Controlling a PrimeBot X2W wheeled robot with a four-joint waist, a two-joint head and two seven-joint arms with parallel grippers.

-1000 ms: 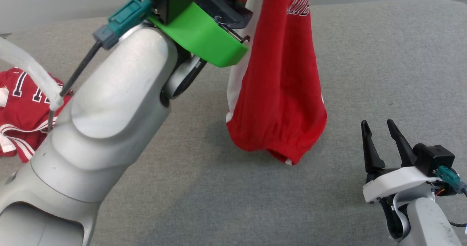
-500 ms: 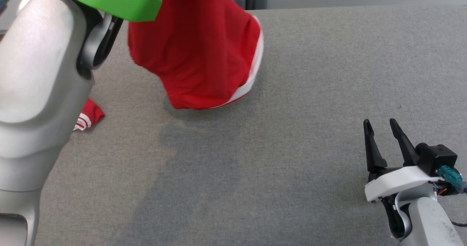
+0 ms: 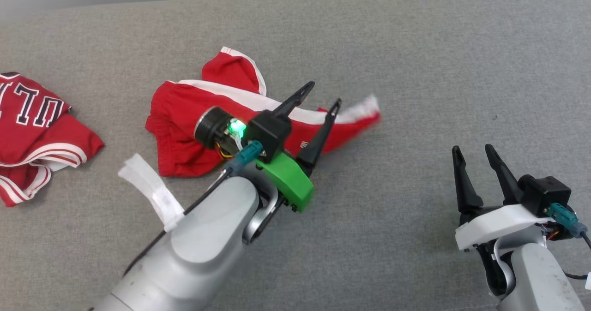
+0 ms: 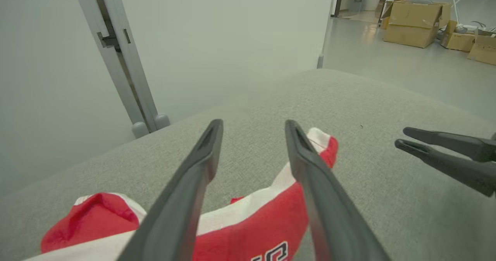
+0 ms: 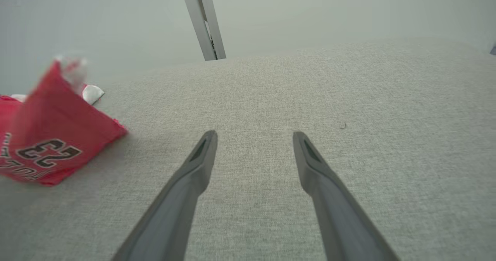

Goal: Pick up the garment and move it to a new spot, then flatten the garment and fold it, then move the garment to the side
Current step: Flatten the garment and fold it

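Red shorts (image 3: 184,112) lie crumpled on the worktop (image 3: 415,48) under the left end effector (image 3: 324,93), which is spread apart; the right end effector (image 3: 472,148) is also spread apart.

The left gripper (image 3: 325,92) has two long, black, tapering fingers (image 3: 319,136) set in a bright green bracket (image 3: 288,182), beside a black left camera block (image 3: 270,131) and a round black cap (image 3: 210,124) with a small green light (image 3: 237,126). A teal left connector (image 3: 244,156) feeds a thin black cable (image 3: 203,196), bound with translucent white tape (image 3: 150,191), alongside the smooth silver-grey left forearm (image 3: 203,246). The right gripper (image 3: 472,147) has matching black fingers in a white bracket (image 3: 494,223), with a black right camera block (image 3: 540,193), a teal right connector (image 3: 565,216), orange wiring (image 3: 551,232) and a pale grey right forearm (image 3: 535,274)
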